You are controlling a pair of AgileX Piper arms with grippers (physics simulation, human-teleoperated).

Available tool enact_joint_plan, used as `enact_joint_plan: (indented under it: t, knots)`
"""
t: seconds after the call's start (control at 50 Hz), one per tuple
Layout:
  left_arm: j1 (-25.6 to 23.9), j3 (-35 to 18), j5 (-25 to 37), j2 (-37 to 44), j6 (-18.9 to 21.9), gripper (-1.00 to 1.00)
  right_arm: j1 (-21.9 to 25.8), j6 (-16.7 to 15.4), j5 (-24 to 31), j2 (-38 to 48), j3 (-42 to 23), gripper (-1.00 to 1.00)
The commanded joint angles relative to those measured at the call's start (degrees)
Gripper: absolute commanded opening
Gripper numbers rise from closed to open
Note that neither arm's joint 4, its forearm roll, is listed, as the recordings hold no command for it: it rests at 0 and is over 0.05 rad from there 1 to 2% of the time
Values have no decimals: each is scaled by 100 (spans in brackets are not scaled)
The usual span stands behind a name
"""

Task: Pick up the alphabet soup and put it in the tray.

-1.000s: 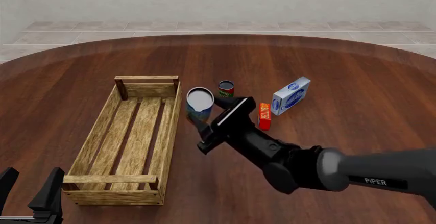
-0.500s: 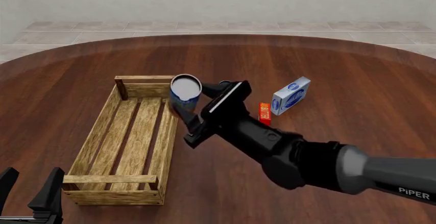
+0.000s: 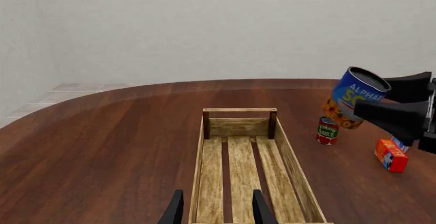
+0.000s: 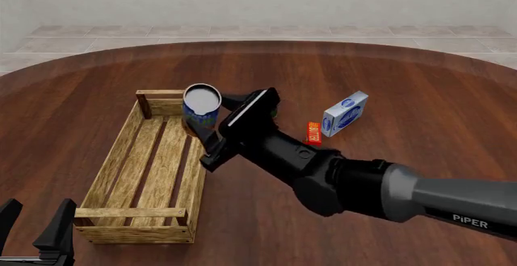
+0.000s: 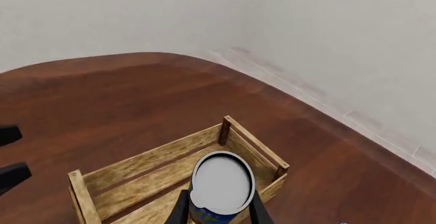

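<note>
The alphabet soup (image 4: 201, 105), a blue-labelled can with a pale grey top, hangs in the air, slightly tilted, with my right gripper (image 4: 212, 119) shut on its sides. In the front view it is over the far right corner of the tray (image 4: 121, 139), a long light-wood crate with a slatted bottom. The right wrist view looks down on the can's top (image 5: 220, 182) above the tray's end (image 5: 163, 152). In the left wrist view the can (image 3: 359, 89) is raised to the right of the tray (image 3: 238, 127). My left gripper (image 4: 36, 229) stands open near the table's front left edge.
A red-and-green-labelled can (image 3: 328, 130) stands on the table just right of the tray's far end. An orange-red box (image 4: 313, 134) and a blue-and-white box (image 4: 345, 113) lie further right. Nothing lies inside the tray.
My right gripper has carried the can leftward and a little higher, from beside the tray's right wall to over its far right corner. The left arm has not moved.
</note>
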Motion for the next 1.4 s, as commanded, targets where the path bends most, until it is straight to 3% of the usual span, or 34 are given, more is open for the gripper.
enact_joint_plan:
  t: [0.02,0.5,0.8,1.4]
  knots:
    - [0,0,0,-1,0,100,53,153,120,376,-476,-100]
    - [0,0,0,-1,0,100,383,96,335,914,-1114,-100]
    - [0,0,0,-1,0,100,432,230,282,1217,-1342,-100]
    - [0,0,0,-1,0,100,516,65,266,1738,-1853,-100]
